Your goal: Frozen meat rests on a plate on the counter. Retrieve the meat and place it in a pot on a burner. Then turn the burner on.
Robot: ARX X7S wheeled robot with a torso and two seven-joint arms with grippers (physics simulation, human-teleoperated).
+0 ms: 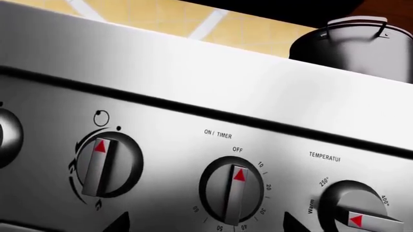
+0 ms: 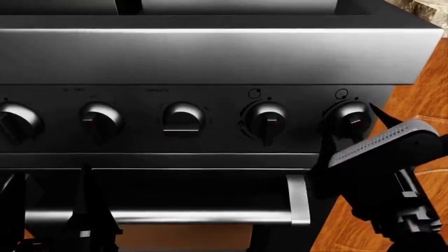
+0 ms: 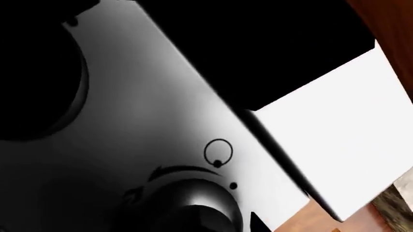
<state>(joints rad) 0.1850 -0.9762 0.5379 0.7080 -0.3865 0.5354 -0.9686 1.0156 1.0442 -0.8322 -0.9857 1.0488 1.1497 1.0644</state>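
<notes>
The glossy black pot (image 1: 361, 48) stands on top of the stove, behind the steel control panel (image 1: 193, 72); its inside is hidden. The frozen meat, the plate and the burner are out of view. My right gripper (image 2: 350, 131) is at the far-right burner knob (image 2: 348, 118), fingers on either side and closed in on it. In the right wrist view the knob (image 3: 193, 208) fills the space between the jaws, with one fingertip (image 3: 258, 223) showing. My left gripper (image 1: 206, 224) is open, with the timer knob (image 1: 233, 191) just ahead of it. In the head view it (image 2: 49, 202) is low by the oven handle (image 2: 210, 215).
The panel carries several knobs in a row: another burner knob (image 2: 265, 118), a temperature knob (image 1: 361, 215) and one more burner knob (image 1: 103, 164). Orange-brown wooden cabinet (image 2: 420, 94) stands right of the stove, with granite counter (image 2: 433, 8) above it.
</notes>
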